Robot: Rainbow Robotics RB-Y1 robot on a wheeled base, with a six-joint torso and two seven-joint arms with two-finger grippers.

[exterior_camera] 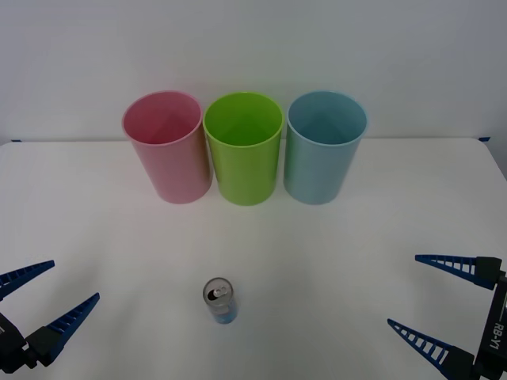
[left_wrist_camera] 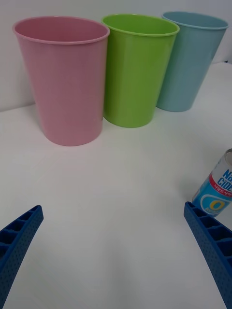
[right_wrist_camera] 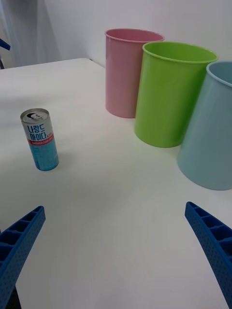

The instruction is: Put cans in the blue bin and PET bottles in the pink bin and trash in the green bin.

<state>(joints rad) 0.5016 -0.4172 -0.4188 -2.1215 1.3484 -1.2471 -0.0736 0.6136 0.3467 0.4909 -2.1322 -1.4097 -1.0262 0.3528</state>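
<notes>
Can point(exterior_camera: 221, 301) stands upright on the white surface point(exterior_camera: 333, 261), near the robot's edge and about midway between the two arms, well apart from the row of bins behind it. Its pull-tab opening looks already opened, so it is probably empty or nearly so: light, easy to tip with a sideways nudge, and thin-walled enough to dent under a hard squeeze. The printed metal wall is smooth and likely slippery, so the best hold is across the middle of the body, below the silver top, with the ribbed fingers on opposite sides and moderate pressure. Behind it stand the pink bin point(exterior_camera: 165, 146), the green bin point(exterior_camera: 243, 147) and the blue bin point(exterior_camera: 325, 145), side by side and upright; the blue one, on the robot's right, is where the can belongs. The left end effector point(exterior_camera: 46, 294) and the right end effector point(exterior_camera: 432, 294) hover well above the table at either side, both spread wide and holding nothing.
</notes>
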